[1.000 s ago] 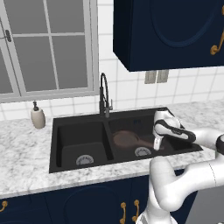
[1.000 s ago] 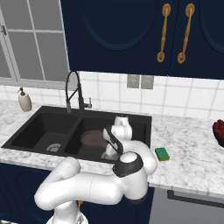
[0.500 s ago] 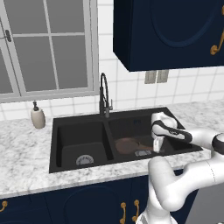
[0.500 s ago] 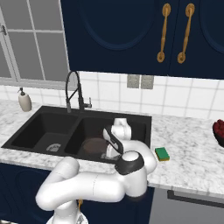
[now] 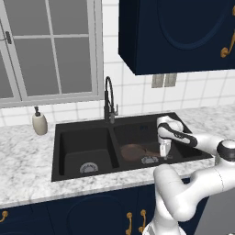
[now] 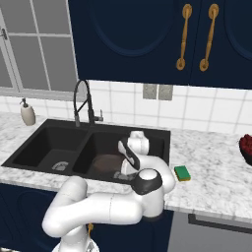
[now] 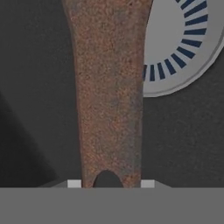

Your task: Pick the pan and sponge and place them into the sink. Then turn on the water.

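Gripping the pan handle, the jaws show close in hand view; right base adds the sponge.

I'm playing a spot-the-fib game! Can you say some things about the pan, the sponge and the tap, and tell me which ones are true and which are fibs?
1. The pan is down in the right basin of the sink. True.
2. The sponge is in the sink too. False: it lies on the marble counter, right of the sink.
3. The gripper is shut on the pan's handle. True: the hand view shows the handle between the fingertips.
4. Water runs from the faucet. False: no stream shows.
5. The soap dispenser stands left of the sink. True.
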Controlling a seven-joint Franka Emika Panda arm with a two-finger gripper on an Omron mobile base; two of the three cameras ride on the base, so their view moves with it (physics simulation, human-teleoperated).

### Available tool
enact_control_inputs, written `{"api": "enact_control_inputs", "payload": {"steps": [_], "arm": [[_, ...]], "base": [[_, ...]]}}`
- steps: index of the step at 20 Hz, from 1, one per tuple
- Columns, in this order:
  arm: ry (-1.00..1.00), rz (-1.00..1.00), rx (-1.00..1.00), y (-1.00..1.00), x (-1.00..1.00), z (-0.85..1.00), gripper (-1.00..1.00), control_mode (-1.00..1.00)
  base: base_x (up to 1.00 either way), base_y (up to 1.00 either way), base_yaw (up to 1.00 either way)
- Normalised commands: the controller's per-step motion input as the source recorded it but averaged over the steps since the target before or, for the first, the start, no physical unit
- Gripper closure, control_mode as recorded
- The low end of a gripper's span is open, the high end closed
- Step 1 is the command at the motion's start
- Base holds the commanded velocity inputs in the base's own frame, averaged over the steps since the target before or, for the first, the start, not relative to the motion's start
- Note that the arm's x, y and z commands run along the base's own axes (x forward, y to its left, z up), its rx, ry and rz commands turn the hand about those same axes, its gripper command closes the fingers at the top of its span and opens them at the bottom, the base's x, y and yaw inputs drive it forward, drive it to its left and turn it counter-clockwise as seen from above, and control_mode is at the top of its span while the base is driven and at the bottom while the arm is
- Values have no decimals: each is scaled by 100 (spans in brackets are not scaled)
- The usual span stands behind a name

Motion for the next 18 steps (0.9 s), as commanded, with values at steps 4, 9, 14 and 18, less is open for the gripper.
{"api": "enact_control_inputs", "payload": {"steps": [4, 9, 14, 18], "arm": [[0, 0, 0, 0, 0, 0, 100, -100], [0, 0, 0, 0, 2, 0, -100, -100], [0, 0, 0, 0, 0, 0, -100, -100], [0, 0, 0, 0, 0, 0, -100, -100]], "base": [[0, 0, 0], [0, 0, 0], [0, 0, 0], [0, 0, 0]]}}
